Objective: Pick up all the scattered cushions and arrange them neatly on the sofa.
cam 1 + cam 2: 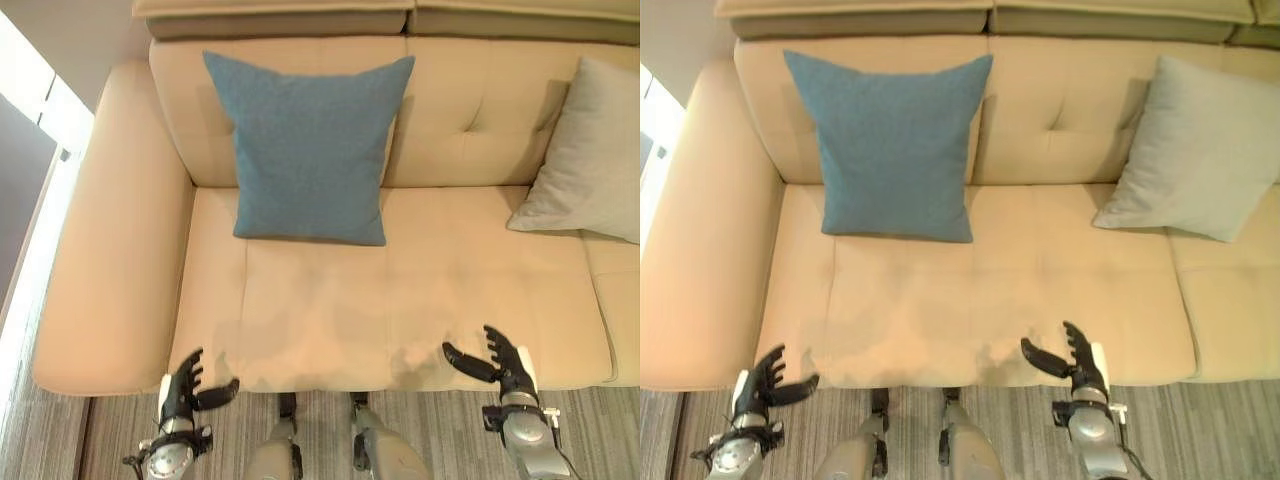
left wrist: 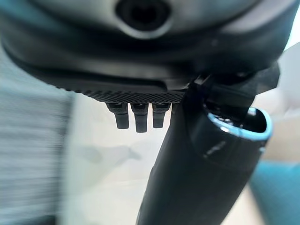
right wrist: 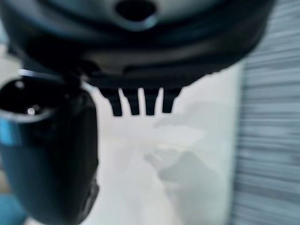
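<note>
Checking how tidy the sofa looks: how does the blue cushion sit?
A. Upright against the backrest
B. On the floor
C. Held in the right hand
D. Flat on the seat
A: the blue cushion stands upright, leaning on the sofa backrest, with both hands empty at the seat's front edge.

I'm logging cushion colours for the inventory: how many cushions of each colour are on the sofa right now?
Blue cushion: 1
Light grey cushion: 1
Total: 2, both leaning against the backrest of the sofa.
</note>
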